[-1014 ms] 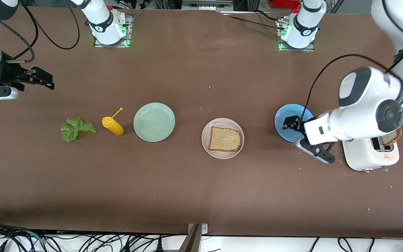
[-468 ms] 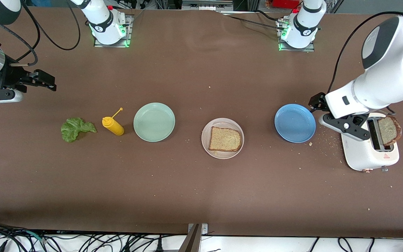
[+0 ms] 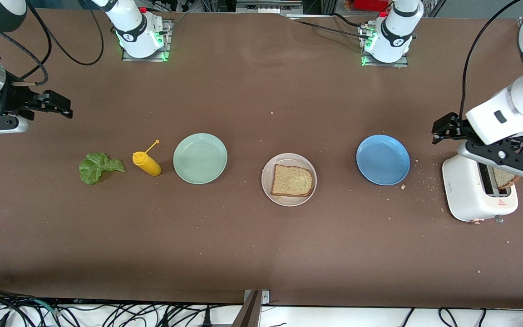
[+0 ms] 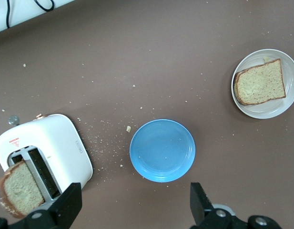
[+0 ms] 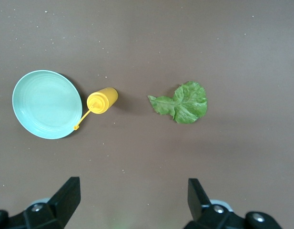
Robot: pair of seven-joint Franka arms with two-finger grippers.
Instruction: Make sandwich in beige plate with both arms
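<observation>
One slice of brown bread [image 3: 291,180] lies flat in the beige plate [image 3: 266,181], which stands mid-table. In the left wrist view the plate [image 4: 261,113] and its slice [image 4: 260,82] show as well. A second slice [image 3: 505,177] stands in a slot of the white toaster [image 3: 470,195] at the left arm's end. The green lettuce leaf [image 3: 99,167] lies on the table near the right arm's end. My left gripper [image 3: 445,128] hangs open and holds nothing, over the table by the toaster's edge. My right gripper [image 3: 55,103] waits open and holds nothing, over bare table at the right arm's end.
A yellow squeeze bottle [image 3: 147,164] lies between the lettuce and a mint-green plate [image 3: 200,158]. A blue plate [image 3: 382,159] with nothing in it stands between the beige plate and the toaster. Crumbs are scattered beside the toaster.
My left arm has swung from over the blue plate toward the toaster, its gripper open throughout. The right arm has barely shifted.
</observation>
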